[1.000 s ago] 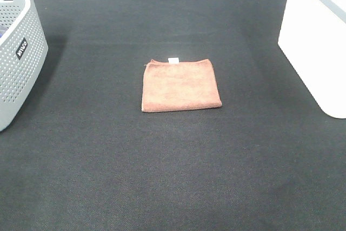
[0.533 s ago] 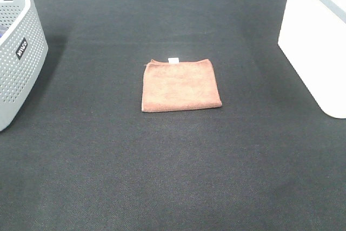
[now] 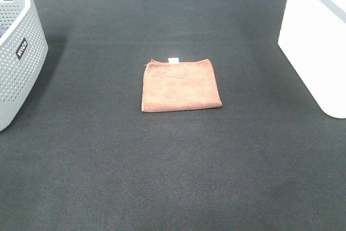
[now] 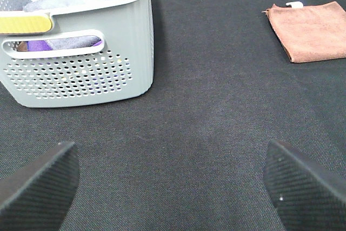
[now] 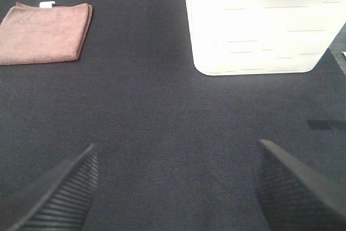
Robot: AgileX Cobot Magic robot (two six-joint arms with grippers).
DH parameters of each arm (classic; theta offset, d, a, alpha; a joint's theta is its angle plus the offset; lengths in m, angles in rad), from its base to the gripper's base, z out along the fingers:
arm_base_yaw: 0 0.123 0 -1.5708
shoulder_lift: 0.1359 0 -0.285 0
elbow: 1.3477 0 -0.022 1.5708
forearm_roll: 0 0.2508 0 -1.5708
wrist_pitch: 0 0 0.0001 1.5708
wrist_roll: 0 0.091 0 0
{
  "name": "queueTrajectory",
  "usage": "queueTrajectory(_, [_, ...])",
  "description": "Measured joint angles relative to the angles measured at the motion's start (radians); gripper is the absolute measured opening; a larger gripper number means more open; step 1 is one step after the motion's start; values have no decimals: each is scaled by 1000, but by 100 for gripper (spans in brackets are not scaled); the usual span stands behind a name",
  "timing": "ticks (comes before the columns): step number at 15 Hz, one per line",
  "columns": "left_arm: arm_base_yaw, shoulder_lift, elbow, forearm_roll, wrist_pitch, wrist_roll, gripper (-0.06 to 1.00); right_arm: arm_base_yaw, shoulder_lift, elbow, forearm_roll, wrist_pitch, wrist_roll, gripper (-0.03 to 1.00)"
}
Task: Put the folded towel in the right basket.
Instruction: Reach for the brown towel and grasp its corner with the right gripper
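Your brown folded cloth towel (image 3: 181,86) lies flat in the middle, well apart from your left gripper (image 4: 172,181) and right gripper (image 5: 175,185), both spread wide; use the right, on the side of the white plastic basket (image 3: 316,41).

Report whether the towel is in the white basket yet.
Out. The folded towel lies flat on the mat, apart from the white basket.

Brown folded towel (image 3: 181,86) flat mid-table
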Motion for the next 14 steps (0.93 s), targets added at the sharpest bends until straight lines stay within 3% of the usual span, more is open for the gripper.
queueTrajectory(14, [0,0,0,0,0,0,88,0,0,0,0,0,0,74])
